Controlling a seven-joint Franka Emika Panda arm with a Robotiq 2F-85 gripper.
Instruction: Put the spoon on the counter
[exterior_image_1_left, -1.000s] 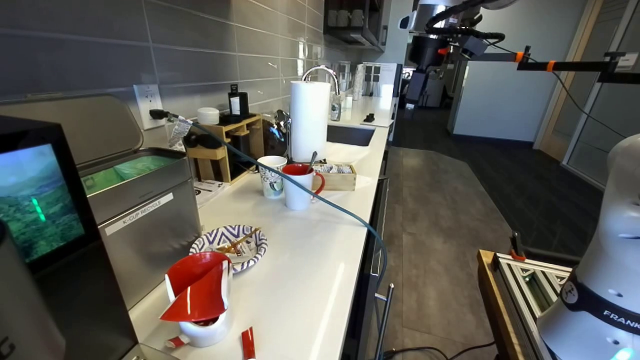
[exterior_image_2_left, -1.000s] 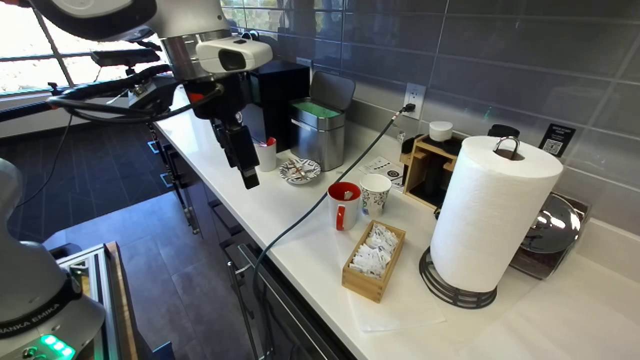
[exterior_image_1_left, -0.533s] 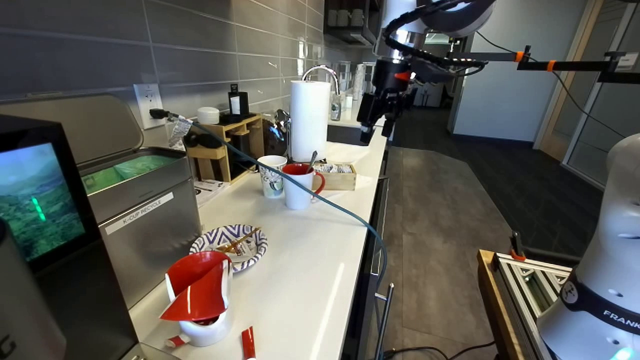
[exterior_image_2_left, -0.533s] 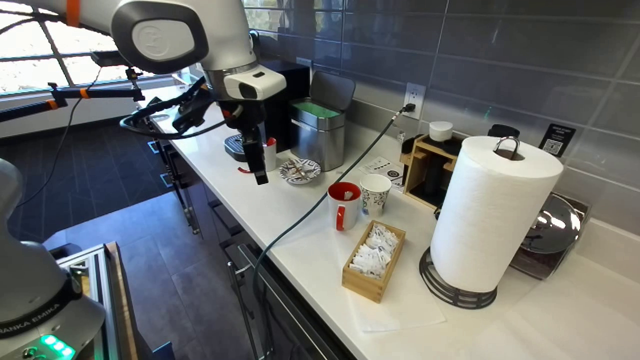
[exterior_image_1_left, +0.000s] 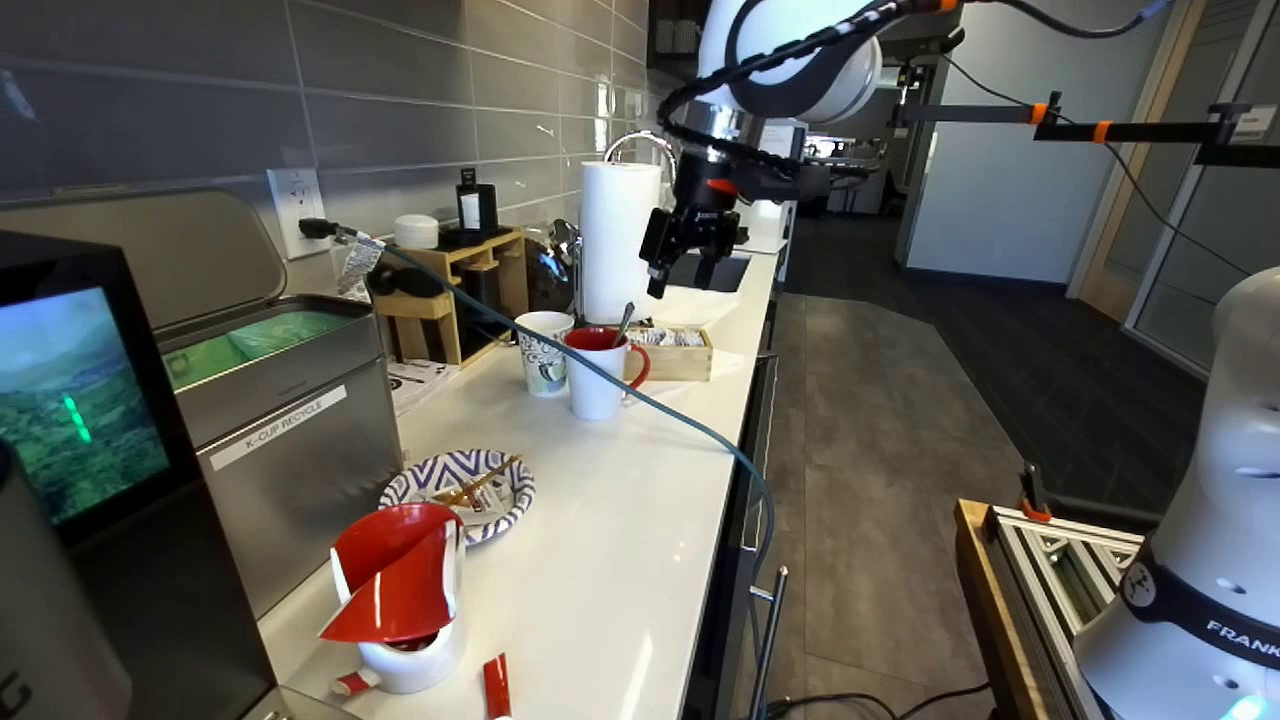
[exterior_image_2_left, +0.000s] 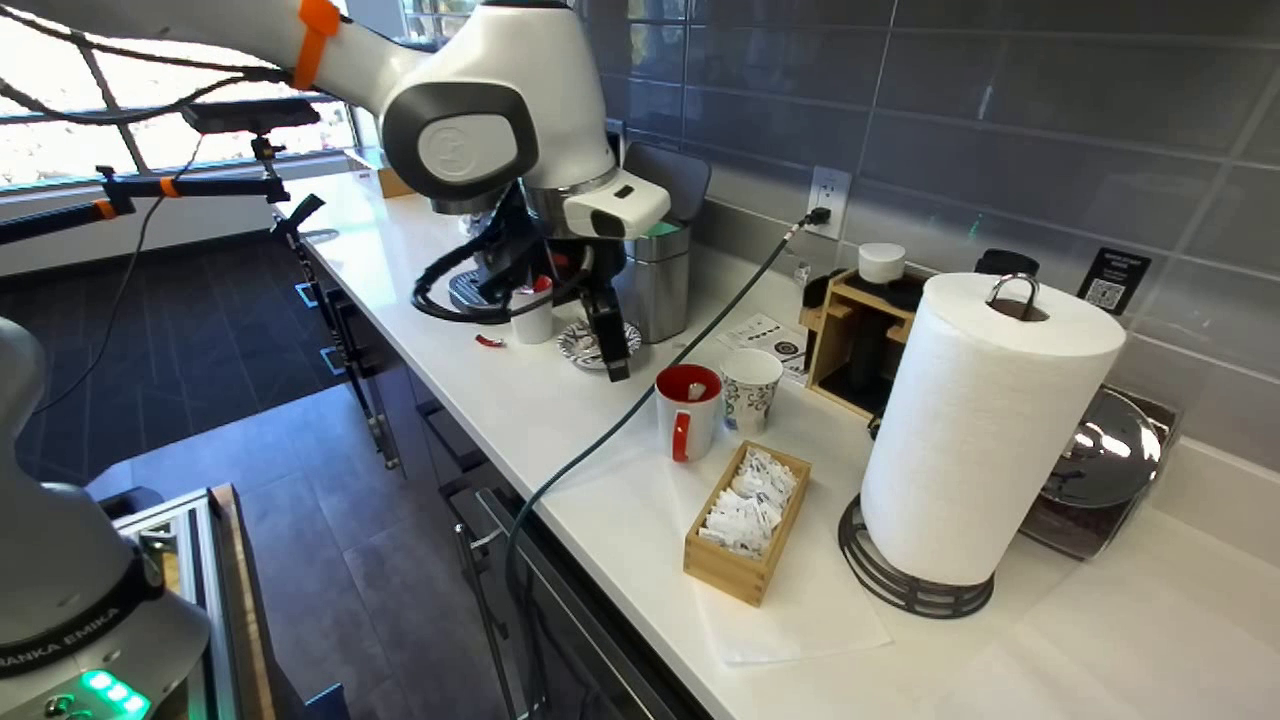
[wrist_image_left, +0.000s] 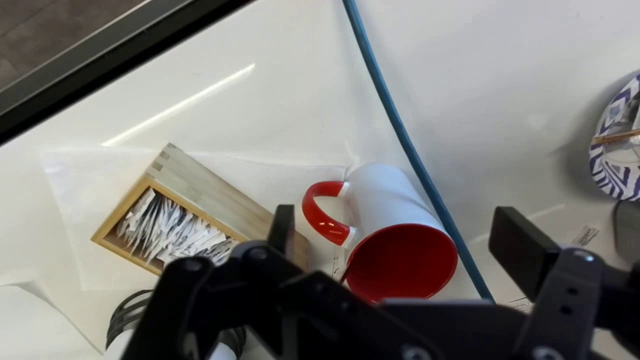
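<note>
The dark spoon (exterior_image_1_left: 625, 319) leans in the white mug (exterior_image_1_left: 596, 388) with its handle above the red rim. In the wrist view only a thin dark piece of the spoon (wrist_image_left: 344, 274) shows at the mug's rim, partly hidden by my gripper. The mug (exterior_image_2_left: 688, 428) stands upright on the white counter (exterior_image_1_left: 610, 520). My gripper (exterior_image_1_left: 681, 284) is open and empty, above the counter and higher than the mug. In the wrist view the mug (wrist_image_left: 390, 200) lies between the two spread fingers (wrist_image_left: 397, 225), with nothing held.
A blue-green cable (wrist_image_left: 400, 125) crosses the counter close beside the mug. A patterned paper cup (exterior_image_2_left: 750, 390) stands next to the mug. A wooden packet box (exterior_image_2_left: 735, 572) and paper towel roll (exterior_image_2_left: 985, 440) stand nearby. A patterned plate (exterior_image_1_left: 400, 487) and a red-white broken mug (exterior_image_1_left: 415, 660) are farther along.
My arm has swung from over the floor aisle to over the counter, toward the mug, and the gripper has come lower and turned. The mug, spoon and other items have not moved.
</note>
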